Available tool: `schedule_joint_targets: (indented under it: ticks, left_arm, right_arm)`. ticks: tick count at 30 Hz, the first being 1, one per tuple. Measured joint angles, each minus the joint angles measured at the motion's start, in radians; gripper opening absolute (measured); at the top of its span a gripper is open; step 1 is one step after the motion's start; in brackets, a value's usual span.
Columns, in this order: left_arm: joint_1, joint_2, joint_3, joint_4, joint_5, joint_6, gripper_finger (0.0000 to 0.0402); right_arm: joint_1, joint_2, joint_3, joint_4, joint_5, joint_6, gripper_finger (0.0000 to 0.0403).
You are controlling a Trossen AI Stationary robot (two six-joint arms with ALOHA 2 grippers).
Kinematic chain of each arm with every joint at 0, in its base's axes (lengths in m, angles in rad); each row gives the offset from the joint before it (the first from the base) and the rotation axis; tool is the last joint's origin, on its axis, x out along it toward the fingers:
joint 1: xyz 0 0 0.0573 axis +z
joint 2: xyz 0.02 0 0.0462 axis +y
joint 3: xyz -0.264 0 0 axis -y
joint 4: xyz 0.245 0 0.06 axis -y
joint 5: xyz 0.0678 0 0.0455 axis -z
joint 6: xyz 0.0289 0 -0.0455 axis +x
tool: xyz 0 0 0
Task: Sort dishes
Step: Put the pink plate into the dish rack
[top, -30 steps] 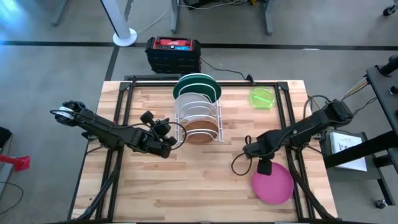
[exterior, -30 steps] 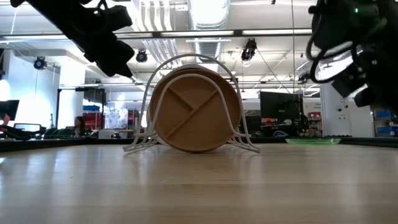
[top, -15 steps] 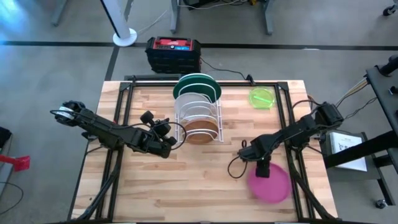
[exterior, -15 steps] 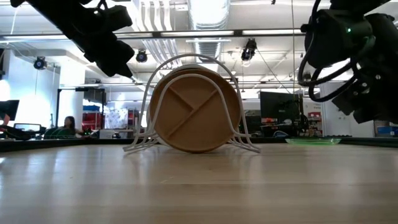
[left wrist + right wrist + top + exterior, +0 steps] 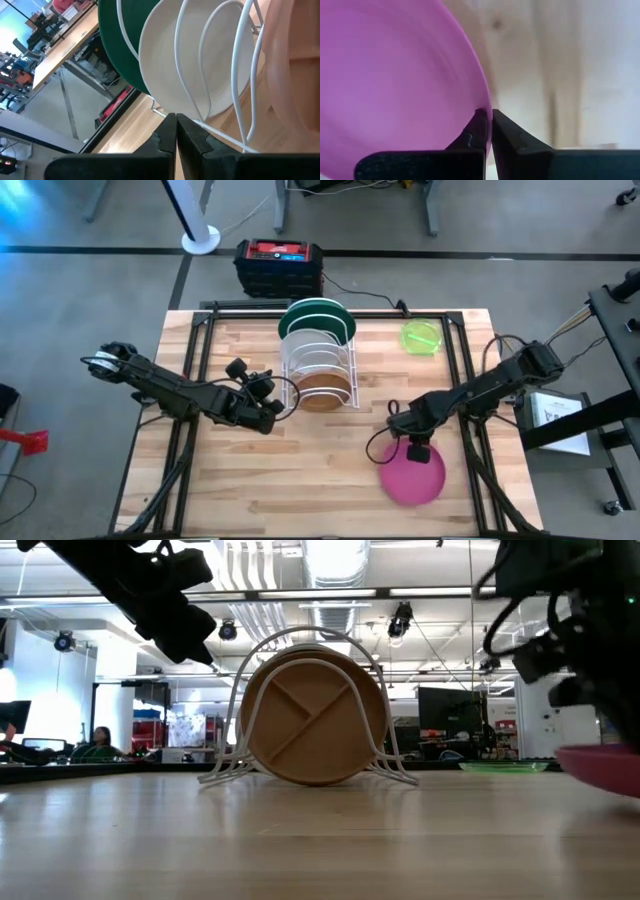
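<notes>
Though tilted, pink plate (image 5: 395,75) rim btwn R jaws.

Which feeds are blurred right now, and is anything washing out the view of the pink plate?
Right wrist view: the pink plate and the table behind it are smeared, while the right gripper, shut on the plate's rim, reads sharp. Low view: the plate and the arm above it are soft, with bright ceiling lights behind. High view: the plate is slightly blurred, with no glare on it.
</notes>
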Motion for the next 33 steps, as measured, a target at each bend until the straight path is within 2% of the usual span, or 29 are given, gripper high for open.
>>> schedule_joint_targets:
  ticks: [7, 10, 14, 17, 22, 25, 30, 33]
  left_arm:
    - [0.000, 0.000, 0.000, 0.000, 0.000, 0.000, 0.0000]
    - [0.000, 0.000, 0.000, 0.000, -0.001, 0.000, 0.0000]
    - [0.000, 0.000, 0.000, 0.000, -0.003, 0.000, 0.0000]
    - [0.000, 0.000, 0.000, 0.005, -0.023, 0.000, 0.0000]
    - [0.000, -0.001, 0.023, 0.016, 0.037, 0.035, 0.0000]
    - [0.000, -0.003, 0.057, 0.016, 0.047, 0.084, 0.0000]
    - [0.003, -0.002, 0.117, 0.017, 0.046, 0.197, 0.0000]
    - [0.005, -0.002, 0.134, 0.016, -0.008, 0.250, 0.0000]
  right_arm:
    - [0.000, -0.188, 0.000, 0.023, 0.243, 0.111, 0.0000]
    - [0.000, -0.274, 0.000, 0.037, 0.352, 0.213, 0.0000]
    - [0.008, -0.385, 0.000, 0.049, 0.557, 0.340, 0.0000]
    - [0.018, -0.447, 0.000, 0.095, 0.742, 0.347, 0.0000]
    - [0.017, -0.505, 0.000, 0.227, 1.012, 0.198, 0.0000]
    - [0.006, -0.515, 0.000, 0.336, 1.136, 0.057, 0.0000]
    - [-0.056, -0.494, 0.000, 0.537, 1.281, -0.189, 0.0000]
    - [-0.112, -0.475, 0.000, 0.713, 1.278, -0.368, 0.0000]
